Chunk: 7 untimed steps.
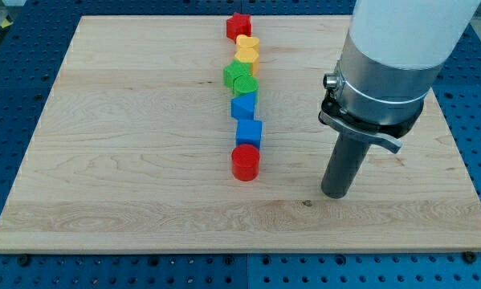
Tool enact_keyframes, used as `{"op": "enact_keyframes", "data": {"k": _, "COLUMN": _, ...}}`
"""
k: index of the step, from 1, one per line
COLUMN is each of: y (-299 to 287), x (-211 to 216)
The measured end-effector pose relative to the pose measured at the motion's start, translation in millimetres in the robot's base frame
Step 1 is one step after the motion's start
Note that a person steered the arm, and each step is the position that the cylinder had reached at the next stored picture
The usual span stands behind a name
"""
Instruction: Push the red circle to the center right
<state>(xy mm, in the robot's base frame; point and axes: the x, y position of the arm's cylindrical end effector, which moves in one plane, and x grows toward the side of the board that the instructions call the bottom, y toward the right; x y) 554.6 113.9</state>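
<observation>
The red circle is a short red cylinder at the lower end of a column of blocks in the board's middle. My tip rests on the wooden board, to the right of the red circle and slightly lower in the view, with a clear gap between them. Directly above the red circle sits a blue cube, touching or nearly touching it.
Up the column: a blue block, two green blocks, a yellow block, a yellow heart-like block and a red star near the top edge. The arm's white and grey body covers the upper right.
</observation>
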Motion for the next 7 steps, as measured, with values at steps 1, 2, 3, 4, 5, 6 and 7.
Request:
{"op": "enact_keyframes", "data": {"k": 1, "y": 0, "x": 0}}
{"op": "enact_keyframes", "data": {"k": 2, "y": -1, "x": 0}}
{"op": "enact_keyframes", "data": {"k": 3, "y": -21, "x": 1}}
{"op": "enact_keyframes", "data": {"k": 4, "y": -63, "x": 9}}
{"op": "enact_keyframes", "data": {"k": 5, "y": -83, "x": 21}}
{"op": "enact_keyframes", "data": {"k": 6, "y": -89, "x": 13}}
{"op": "enact_keyframes", "data": {"k": 7, "y": -116, "x": -20}}
